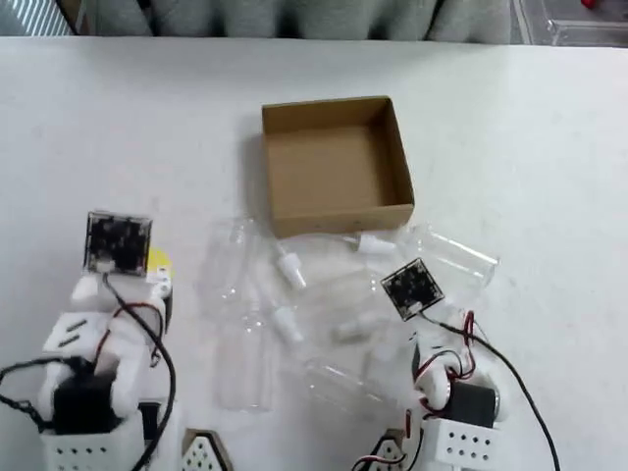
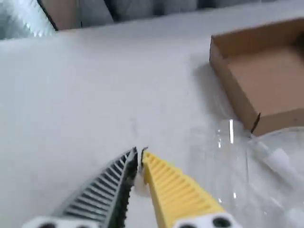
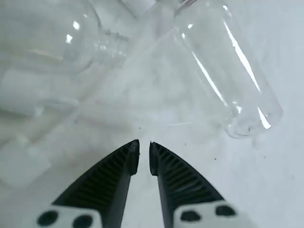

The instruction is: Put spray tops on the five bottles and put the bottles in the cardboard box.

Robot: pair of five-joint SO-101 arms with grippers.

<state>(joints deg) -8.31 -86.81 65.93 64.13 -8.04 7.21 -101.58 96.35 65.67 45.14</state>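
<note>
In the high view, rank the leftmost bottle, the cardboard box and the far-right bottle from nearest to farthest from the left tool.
From the left tool:
1. Leftmost bottle, lying just to its right.
2. Box, farther back and to the right.
3. Far-right bottle, in front of the box's right corner, clearly the farthest.

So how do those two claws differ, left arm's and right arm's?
Colour: the left gripper has one yellow finger and one black, the right gripper two black ones. Place: the left gripper is over bare table near the cardboard box; the right gripper is at the clear bottles. Both have ribbed fingers, the left pair nearly closed, the right pair slightly open, gripping no bottle.
</note>
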